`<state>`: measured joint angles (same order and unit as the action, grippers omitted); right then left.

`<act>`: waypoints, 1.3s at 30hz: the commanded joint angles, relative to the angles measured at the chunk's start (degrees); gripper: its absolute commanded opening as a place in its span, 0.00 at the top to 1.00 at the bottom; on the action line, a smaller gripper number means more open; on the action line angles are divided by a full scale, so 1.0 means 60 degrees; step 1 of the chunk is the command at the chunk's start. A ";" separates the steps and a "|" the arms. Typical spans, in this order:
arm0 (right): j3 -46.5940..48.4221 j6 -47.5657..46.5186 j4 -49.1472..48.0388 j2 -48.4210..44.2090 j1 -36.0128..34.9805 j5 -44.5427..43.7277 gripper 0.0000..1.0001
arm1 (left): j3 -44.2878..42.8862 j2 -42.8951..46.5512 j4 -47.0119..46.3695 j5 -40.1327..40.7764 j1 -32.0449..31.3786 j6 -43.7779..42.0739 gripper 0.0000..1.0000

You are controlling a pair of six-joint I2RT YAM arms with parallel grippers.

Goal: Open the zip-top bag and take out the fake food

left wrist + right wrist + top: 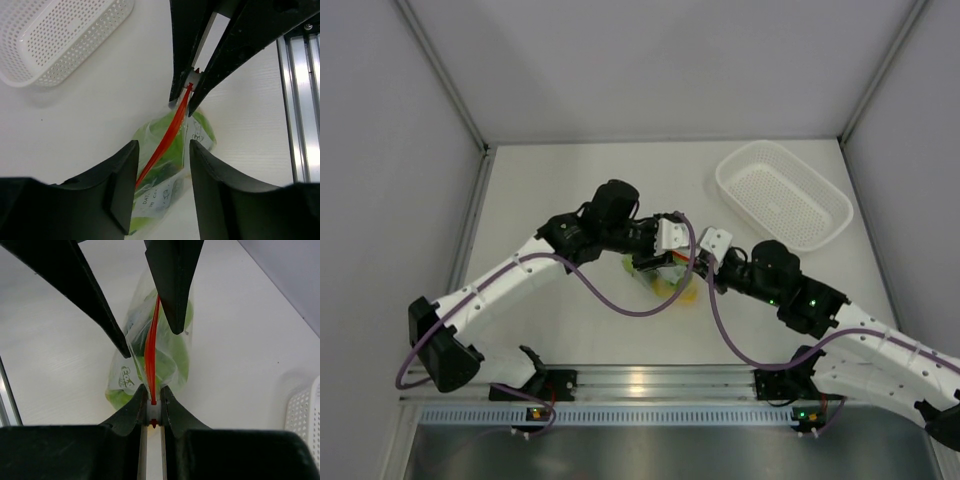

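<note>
The zip-top bag (658,272) is held up over the table's middle, its orange-red zip strip (165,142) edge-up. Green fake food (156,131) shows through the plastic, and yellow pieces show in the top view (677,291). My right gripper (153,390) is shut on the white slider at the near end of the zip strip (151,352). It also shows in the left wrist view (182,102). My left gripper (163,145) is open, a finger on each side of the bag, straddling the strip. In the top view the left gripper (670,240) and the right gripper (710,250) meet over the bag.
A white perforated oval basket (785,195) stands at the back right, also in the left wrist view (60,40). Grey walls close the sides and back. An aluminium rail (640,380) runs along the near edge.
</note>
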<state>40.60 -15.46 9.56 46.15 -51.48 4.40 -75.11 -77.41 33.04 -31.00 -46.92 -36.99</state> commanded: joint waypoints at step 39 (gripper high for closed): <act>-0.2738 0.3719 -0.5578 -0.2403 0.1212 0.1316 0.64 | -0.1734 -0.0151 0.0148 -0.2186 0.0143 0.0584 1.00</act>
<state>24.86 5.37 -18.90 32.69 -45.12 9.28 -82.41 -80.90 36.16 -40.32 -46.59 -33.65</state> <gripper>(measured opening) 0.354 0.025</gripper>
